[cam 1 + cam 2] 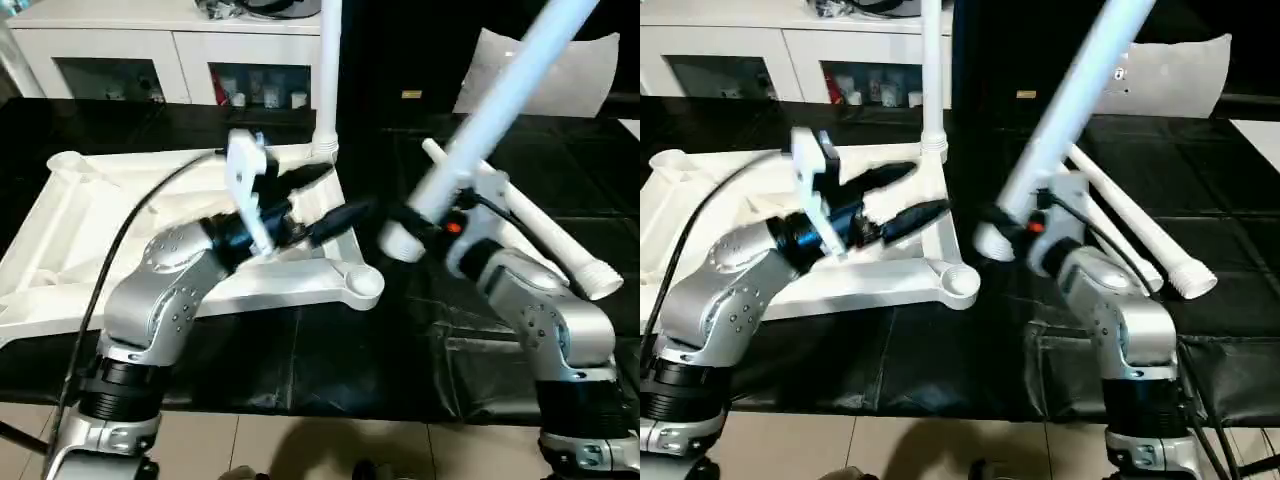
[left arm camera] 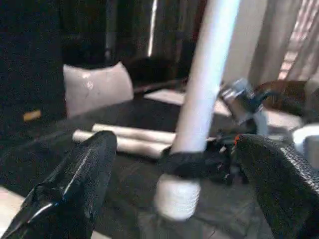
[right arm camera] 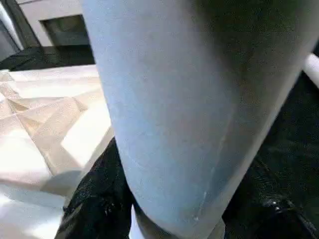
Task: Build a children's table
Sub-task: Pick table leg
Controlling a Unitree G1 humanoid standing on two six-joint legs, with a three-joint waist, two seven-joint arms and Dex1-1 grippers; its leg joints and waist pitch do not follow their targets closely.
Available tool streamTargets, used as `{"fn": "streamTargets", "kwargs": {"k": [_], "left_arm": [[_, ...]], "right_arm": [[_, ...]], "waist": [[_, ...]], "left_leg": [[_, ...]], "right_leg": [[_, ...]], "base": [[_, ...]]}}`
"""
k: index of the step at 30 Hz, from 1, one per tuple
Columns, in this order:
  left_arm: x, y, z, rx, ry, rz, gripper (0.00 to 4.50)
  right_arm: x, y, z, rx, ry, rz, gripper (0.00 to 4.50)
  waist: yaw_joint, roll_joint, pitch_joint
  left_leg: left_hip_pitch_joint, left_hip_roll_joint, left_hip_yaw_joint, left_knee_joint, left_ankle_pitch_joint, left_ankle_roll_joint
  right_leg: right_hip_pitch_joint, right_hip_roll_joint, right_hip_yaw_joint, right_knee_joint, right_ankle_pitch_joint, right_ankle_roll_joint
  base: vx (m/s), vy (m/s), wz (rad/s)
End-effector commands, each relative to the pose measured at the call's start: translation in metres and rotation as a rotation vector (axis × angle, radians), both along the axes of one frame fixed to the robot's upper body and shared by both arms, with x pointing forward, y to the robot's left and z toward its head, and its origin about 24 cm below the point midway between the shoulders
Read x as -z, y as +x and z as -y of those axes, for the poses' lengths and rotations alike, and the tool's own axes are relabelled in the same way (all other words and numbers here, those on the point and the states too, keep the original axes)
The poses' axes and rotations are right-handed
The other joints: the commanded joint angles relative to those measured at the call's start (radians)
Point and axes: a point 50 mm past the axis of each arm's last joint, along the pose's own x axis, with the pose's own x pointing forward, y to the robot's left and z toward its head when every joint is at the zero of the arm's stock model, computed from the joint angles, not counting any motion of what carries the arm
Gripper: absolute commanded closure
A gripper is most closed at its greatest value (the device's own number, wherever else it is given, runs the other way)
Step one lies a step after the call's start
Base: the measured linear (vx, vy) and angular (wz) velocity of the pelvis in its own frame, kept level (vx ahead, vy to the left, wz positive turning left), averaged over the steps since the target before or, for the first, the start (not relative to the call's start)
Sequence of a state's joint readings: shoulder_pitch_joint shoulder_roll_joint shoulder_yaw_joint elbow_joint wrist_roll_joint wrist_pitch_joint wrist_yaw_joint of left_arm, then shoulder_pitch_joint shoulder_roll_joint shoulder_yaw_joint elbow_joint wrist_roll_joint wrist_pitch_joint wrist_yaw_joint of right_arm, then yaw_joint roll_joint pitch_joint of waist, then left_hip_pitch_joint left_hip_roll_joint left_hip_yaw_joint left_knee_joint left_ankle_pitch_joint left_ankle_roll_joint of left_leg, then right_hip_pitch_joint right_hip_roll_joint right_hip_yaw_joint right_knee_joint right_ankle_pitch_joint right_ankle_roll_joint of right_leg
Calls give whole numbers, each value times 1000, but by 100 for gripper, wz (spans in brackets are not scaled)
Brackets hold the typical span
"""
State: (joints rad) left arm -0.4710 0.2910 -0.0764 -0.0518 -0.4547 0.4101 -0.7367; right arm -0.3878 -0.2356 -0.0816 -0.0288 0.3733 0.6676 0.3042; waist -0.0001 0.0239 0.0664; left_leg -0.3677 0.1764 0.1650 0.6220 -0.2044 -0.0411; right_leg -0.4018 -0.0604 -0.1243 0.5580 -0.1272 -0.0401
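Right gripper clamps one white leg near its threaded end, tilted up and away; left gripper hangs released, fingers spread level over the upturned tabletop. Two legs lie beyond; one leg stands in the far corner socket

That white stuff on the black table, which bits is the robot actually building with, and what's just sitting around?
Part of the job:
- table top
- fitted leg
- leg in the right gripper
- two spare legs

Just there:
- grey cushion
- white cabinet
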Motion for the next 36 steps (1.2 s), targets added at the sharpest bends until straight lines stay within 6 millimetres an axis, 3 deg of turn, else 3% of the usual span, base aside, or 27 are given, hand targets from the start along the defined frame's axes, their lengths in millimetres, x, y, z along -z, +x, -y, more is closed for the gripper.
{"fn": "streamTargets", "kwargs": {"k": [1,4,6,7,11,13,14,16,20,25,27,30,32,35,36], "left_arm": [[8,5,-3,-42,59,-5,20],[13,7,-4,-75,80,-16,20],[18,7,-5,-86,118,-14,20],[21,5,-6,-80,141,-13,20],[27,4,-8,-60,193,-6,20],[28,4,-11,-30,225,-2,20],[28,5,-11,-24,231,-1,20],[40,4,-12,31,335,-9,20],[50,2,-13,98,413,-20,20],[61,4,-12,173,462,-52,20],[67,9,-15,175,494,-69,47],[74,15,-20,198,516,-106,74],[81,19,-26,207,561,-133,90],[86,22,-32,208,590,-163,105],[86,23,-33,207,578,-173,127]], "right_arm": [[-3,-2,0,4,-5,24,259],[-6,-1,-2,-3,4,88,259],[-10,-1,-2,16,13,130,259],[-12,0,0,46,10,155,259],[-15,0,5,86,45,200,259],[-18,-1,4,56,30,240,259],[-18,-1,3,50,27,244,259],[-14,-4,-1,-19,-79,261,259],[-4,-11,-6,-103,-27,122,259],[7,-16,-6,-196,-80,116,259],[9,-17,-8,-213,-71,114,259],[10,-19,-9,-231,-68,105,259],[11,-20,-10,-242,-80,96,259],[13,-23,-10,-277,-104,91,259],[14,-25,-10,-289,-112,91,259]], "waist": [[-5,-1,-81],[-7,-9,-81],[-8,-5,-81],[-10,-11,-79],[-19,-8,-78],[-20,0,-73],[-23,-3,-75],[-23,1,-71],[-23,-2,-69],[-20,0,-67],[-22,5,-66],[-22,4,-67],[-22,14,-69],[-22,11,-69],[-21,16,-69]], "left_leg": [[11,38,-16,-68,-162,31],[9,38,-14,-66,-164,33],[10,41,-16,-67,-162,36],[9,41,-16,-68,-164,39],[8,40,-17,-69,-168,43],[9,40,-17,-70,-177,45],[8,39,-18,-70,-185,47],[10,40,-19,-72,-200,45],[10,38,-20,-73,-207,53],[13,39,-20,-72,-222,49],[11,36,-21,-72,-228,49],[11,35,-22,-72,-224,50],[12,39,-25,-74,-224,48],[10,39,-24,-74,-222,51],[11,41,-23,-73,-224,52]], "right_leg": [[57,-77,48,-80,-464,-29],[56,-79,47,-82,-493,-19],[54,-80,47,-81,-494,-23],[53,-79,47,-83,-495,-22],[54,-80,49,-79,-492,-28],[50,-81,49,-83,-499,-29],[52,-80,48,-82,-501,-27],[50,-79,48,-84,-506,-26],[53,-81,50,-87,-520,-27],[50,-81,48,-90,-524,-29],[51,-82,46,-94,-538,-23],[53,-83,45,-95,-536,-23],[54,-83,45,-91,-505,-37],[58,-84,47,-88,-484,-50],[57,-86,48,-89,-481,-59]], "base": [[0,0,0],[0,0,0],[0,0,0],[0,0,0],[0,0,0],[0,0,0],[0,0,0],[0,0,0],[0,0,0],[0,0,0],[0,0,0],[0,0,0],[0,0,0],[0,0,0],[0,0,0]]}}
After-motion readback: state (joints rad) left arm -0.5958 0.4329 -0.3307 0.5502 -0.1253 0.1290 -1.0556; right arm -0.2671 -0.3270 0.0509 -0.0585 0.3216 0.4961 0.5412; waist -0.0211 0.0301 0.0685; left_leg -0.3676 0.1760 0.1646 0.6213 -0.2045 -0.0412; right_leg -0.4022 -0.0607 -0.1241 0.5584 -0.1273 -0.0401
